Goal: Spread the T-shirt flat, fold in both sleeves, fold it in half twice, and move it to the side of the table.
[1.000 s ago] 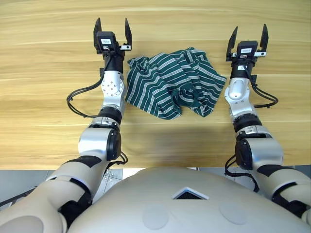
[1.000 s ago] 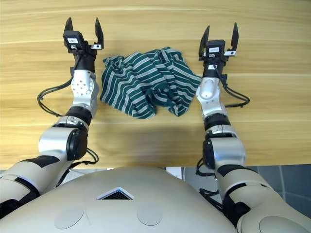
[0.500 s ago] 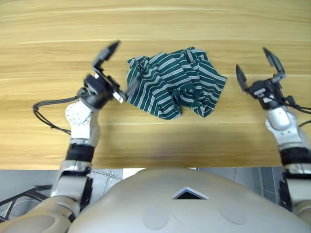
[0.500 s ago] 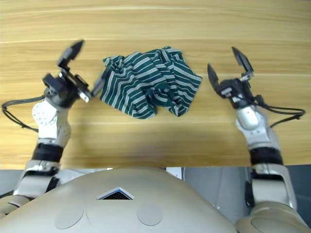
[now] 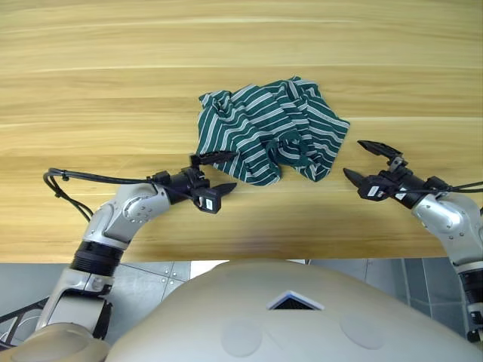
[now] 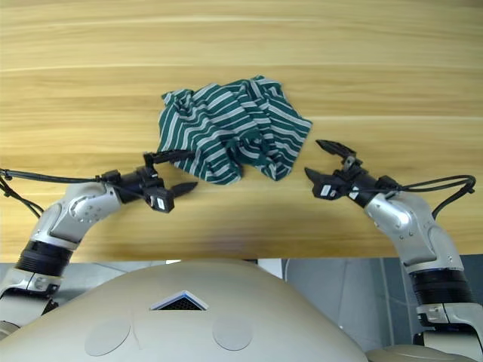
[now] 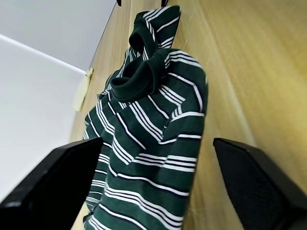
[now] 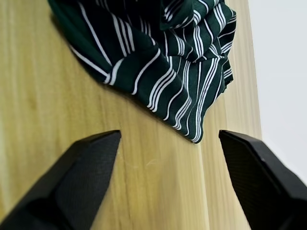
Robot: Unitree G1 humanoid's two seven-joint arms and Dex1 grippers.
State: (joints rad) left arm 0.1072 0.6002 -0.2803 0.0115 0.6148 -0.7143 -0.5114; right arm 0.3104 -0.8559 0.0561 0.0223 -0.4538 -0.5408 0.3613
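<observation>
**Both arms drop low and turn in toward the shirt**

Since half a second ago, both arms have pulled back toward the near edge of the light wooden table (image 5: 113,75) and turned inward, and the cloth has not shifted.

On the left, the left end effector (image 5: 235,169) lies low over the wood, pointing across at the shirt. Its black fingers (image 7: 62,167) are spread wide, with the tips just beside the garment's near left edge.

In the middle of the table, the dark green T-shirt with white stripes (image 5: 272,128) lies crumpled in a heap, collar bunched on top.

On the right, the right end effector (image 5: 352,157) points back toward the shirt's near right corner. Its fingers (image 8: 259,163) are likewise spread, with bare wood between them and the cloth.
</observation>
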